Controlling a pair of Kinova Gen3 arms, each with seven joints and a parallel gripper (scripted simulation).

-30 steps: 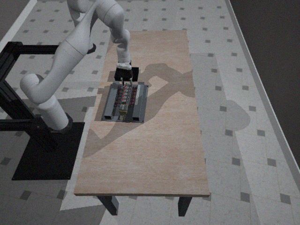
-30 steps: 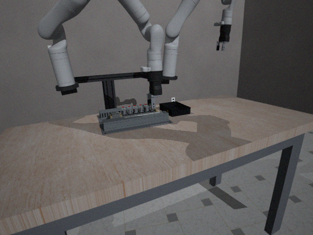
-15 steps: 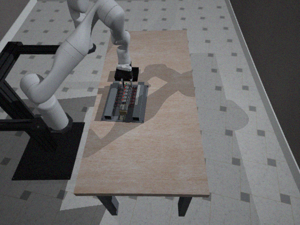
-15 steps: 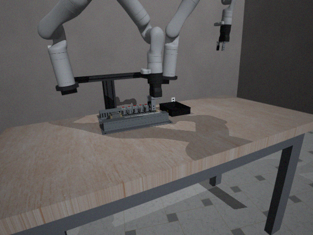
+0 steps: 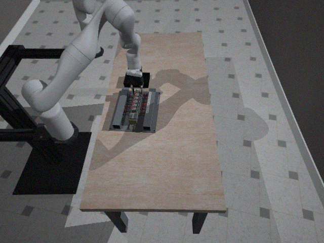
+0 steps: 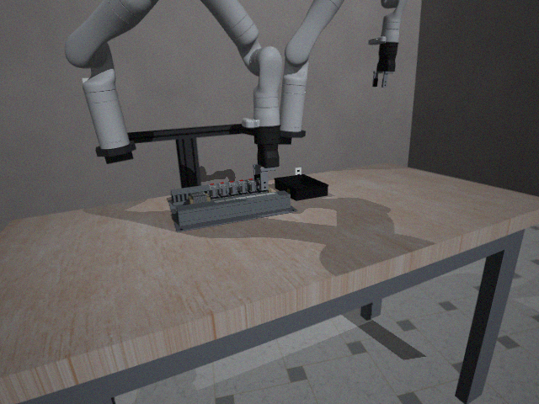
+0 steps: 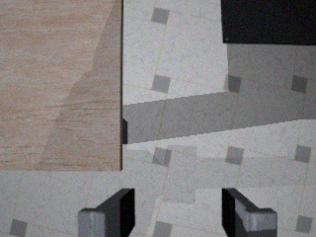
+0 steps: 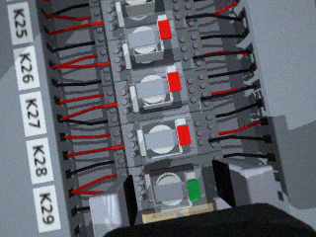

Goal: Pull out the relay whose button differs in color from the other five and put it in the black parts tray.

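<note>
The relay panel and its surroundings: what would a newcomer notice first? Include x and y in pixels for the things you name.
Probably the green button (image 8: 194, 190), last in a row of red ones, between the open fingers of the right gripper (image 5: 136, 90) (image 6: 261, 178) (image 8: 175, 185). Next, the black tray (image 5: 147, 79) (image 6: 301, 188) beside the relay panel (image 5: 153, 115) (image 6: 235, 213) (image 8: 286, 123).
</note>
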